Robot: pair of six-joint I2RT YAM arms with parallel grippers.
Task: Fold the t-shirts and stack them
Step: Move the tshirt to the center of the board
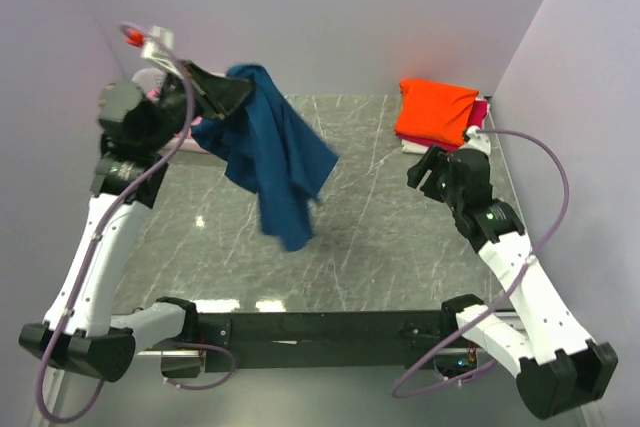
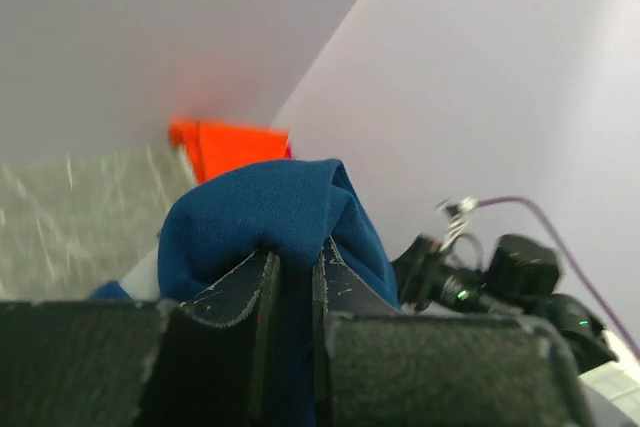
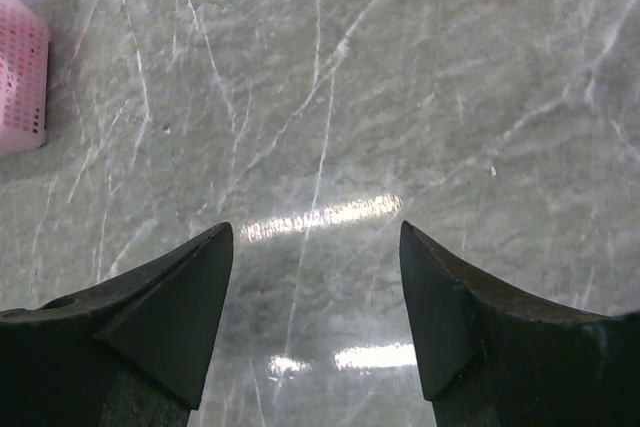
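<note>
at the left, between the jaws of the left gripper (image 1: 218, 93), we see a bunch of the dark blue t-shirt (image 1: 275, 152) pinched tight. the left wrist view shows cloth humped over the two fingertips (image 2: 245, 292) and squeezed into the narrow slot between them. below the jaws the rest of the shirt hangs free in a crumpled twist. its low end is close to the marble table (image 1: 380, 232), but we cannot tell if it touches.

risk one: the grip is on a bunched fold, not a hem or shoulder. we judge the shirt could land in a heap when lowered, and any fold from that would be crooked. risk two: only a small bite of cloth sits in the jaws, so a quick swing could let it slip out. the lattice basket (image 3: 20, 87) sits on that side of the table, and a trailing sleeve could snag it.

moving right, the right gripper (image 3: 315, 237) is spread wide with nothing between its jaws and only bare table under them, well apart from the hanging shirt. if it reaches for a corner while the cloth sways, we think it may close on air or on two layers.

beyond its jaws, at the far right corner, the folded orange t-shirt (image 1: 435, 110) tops a stack with a magenta one (image 1: 480, 112) under it. a dragged shirt or wide arm sweep could knock that stack askew.
</note>
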